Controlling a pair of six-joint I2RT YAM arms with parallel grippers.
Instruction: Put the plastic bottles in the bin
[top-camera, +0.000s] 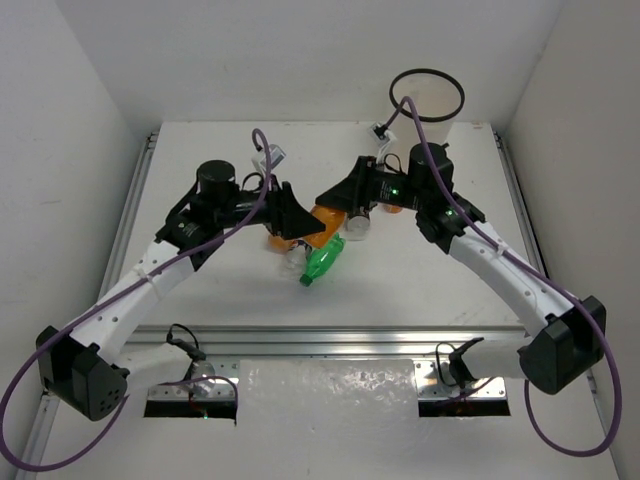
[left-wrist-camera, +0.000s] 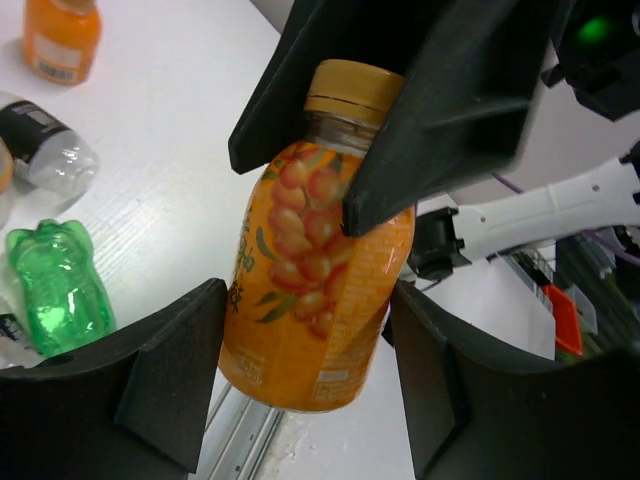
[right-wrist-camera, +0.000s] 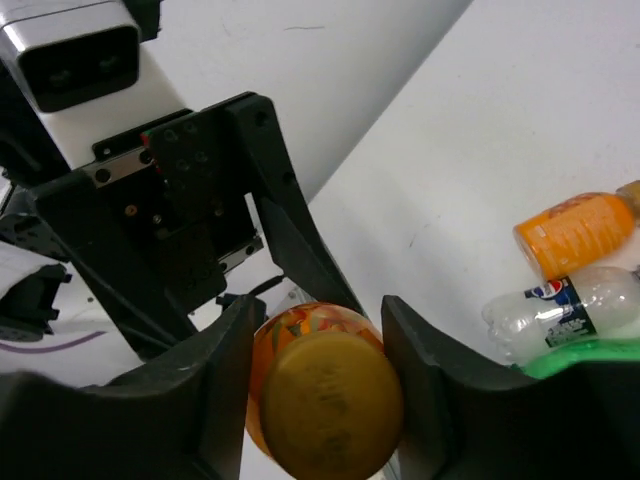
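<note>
An orange-filled bottle (top-camera: 322, 222) with a yellow cap hangs above the table between both grippers. My left gripper (left-wrist-camera: 305, 315) has its pads against the bottle's base (left-wrist-camera: 300, 340). My right gripper (right-wrist-camera: 318, 330) is shut on the same bottle (right-wrist-camera: 330, 400) near its cap, and its fingers (left-wrist-camera: 440, 120) show in the left wrist view. The green bottle (top-camera: 322, 262) lies just below them on the table. A dark-labelled bottle (top-camera: 357, 222) and two more orange bottles (top-camera: 280, 240) (top-camera: 395, 205) lie close by. The bin (top-camera: 462, 97) stands at the far right corner.
In the left wrist view the green bottle (left-wrist-camera: 55, 285), a dark-labelled bottle (left-wrist-camera: 40, 140) and an orange bottle (left-wrist-camera: 62, 40) lie to the left. A metal rail (top-camera: 330, 340) runs along the table's near edge. White walls close in on three sides.
</note>
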